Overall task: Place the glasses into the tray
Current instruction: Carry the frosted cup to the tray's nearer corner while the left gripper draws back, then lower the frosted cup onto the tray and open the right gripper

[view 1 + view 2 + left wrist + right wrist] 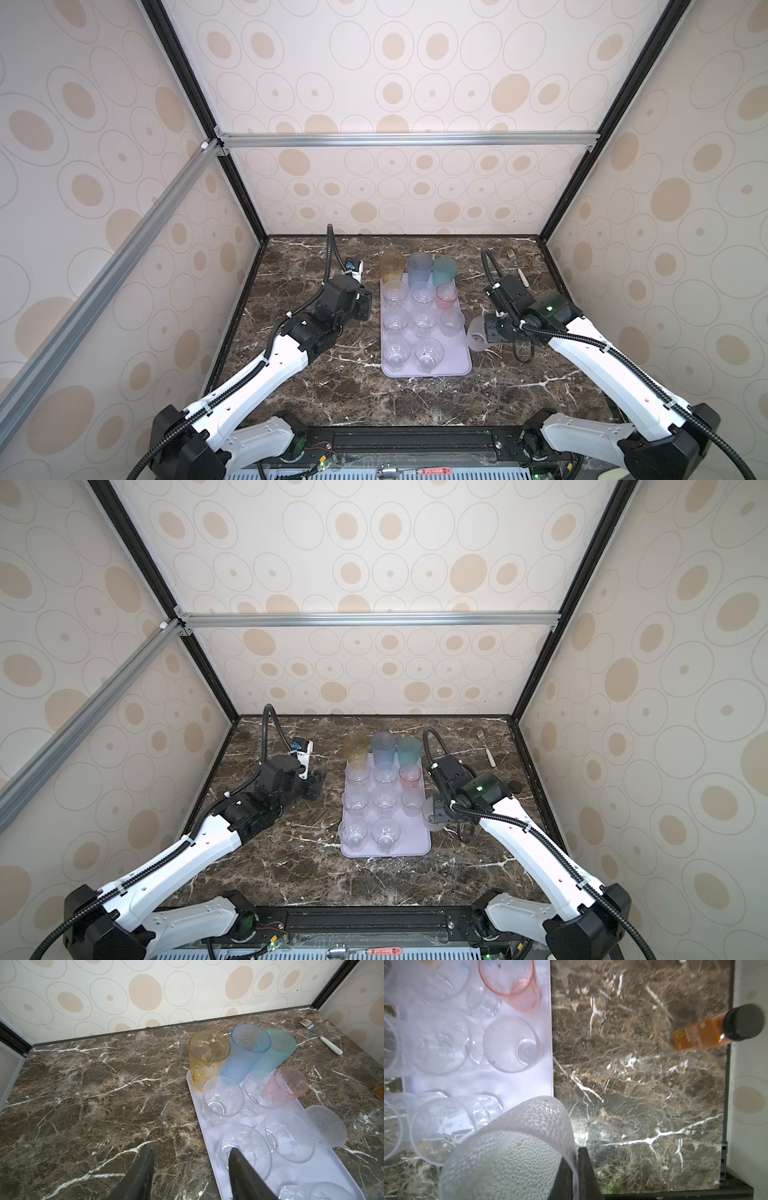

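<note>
– While the frosted glass is being pinched by its wall in the right end effector, one finger inside the mouth and one outside, which way is the tray lying from it?

– To the left, as is being shown in both top views. The glass is being held just beside the tray's right edge, toward the near corner. In the right wrist view its far end is overlapping that edge. It is being carried clear of the surface.

– How is its long axis being directed?

– Away from the fingertips, with the mouth end at the pinch. It appears to be tilted rather than upright.

– Is room being left for it?

– The other glasses are being borne in rows, and a bare patch is being left at the near right corner, closest to the held glass. A short shift leftward and a lowering are judged to be called for.

– Which arm is being favoured?

– The right, being nearer and loaded. The left end effector, jaws apart and empty, is being held over the surface at the tray's opposite edge.
</note>
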Controlling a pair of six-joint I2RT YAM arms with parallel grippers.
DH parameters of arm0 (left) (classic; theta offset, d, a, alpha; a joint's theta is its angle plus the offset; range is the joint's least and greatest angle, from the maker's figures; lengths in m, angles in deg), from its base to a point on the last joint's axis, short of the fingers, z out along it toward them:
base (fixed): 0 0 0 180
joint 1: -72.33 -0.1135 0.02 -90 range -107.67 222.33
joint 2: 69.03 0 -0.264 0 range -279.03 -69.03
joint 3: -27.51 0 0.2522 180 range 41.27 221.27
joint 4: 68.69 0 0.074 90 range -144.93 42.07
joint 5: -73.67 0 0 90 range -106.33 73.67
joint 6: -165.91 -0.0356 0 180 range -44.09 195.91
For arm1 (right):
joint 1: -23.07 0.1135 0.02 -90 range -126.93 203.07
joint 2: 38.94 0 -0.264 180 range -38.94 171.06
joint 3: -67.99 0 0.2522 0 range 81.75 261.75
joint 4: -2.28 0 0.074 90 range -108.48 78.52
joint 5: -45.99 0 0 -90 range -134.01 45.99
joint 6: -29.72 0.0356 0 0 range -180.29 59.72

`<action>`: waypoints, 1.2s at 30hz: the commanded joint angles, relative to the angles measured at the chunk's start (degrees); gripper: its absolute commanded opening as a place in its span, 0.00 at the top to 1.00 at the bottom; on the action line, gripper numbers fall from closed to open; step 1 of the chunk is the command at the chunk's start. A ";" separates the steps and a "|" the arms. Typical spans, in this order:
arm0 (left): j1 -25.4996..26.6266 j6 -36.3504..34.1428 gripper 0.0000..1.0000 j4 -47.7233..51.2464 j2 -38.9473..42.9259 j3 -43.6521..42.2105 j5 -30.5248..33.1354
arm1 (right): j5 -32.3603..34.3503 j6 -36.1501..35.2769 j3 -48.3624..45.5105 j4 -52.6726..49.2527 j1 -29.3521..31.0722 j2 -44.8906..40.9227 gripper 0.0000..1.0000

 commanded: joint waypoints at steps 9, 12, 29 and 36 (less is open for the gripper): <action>-0.36 -0.60 0.42 -2.14 1.61 -1.40 -0.06 | -4.77 5.31 -5.97 10.31 3.81 6.42 1.00; -0.35 -0.64 0.42 -2.25 1.47 -1.48 -0.10 | -4.66 5.27 -6.23 11.59 4.36 8.37 1.00; -0.45 -1.32 0.42 -2.49 1.30 -2.10 0.27 | -2.07 3.83 -8.82 12.98 4.49 11.66 0.98; -0.45 -1.34 0.42 -2.50 1.39 -2.36 0.37 | -1.88 3.56 -8.79 12.97 4.50 12.06 0.93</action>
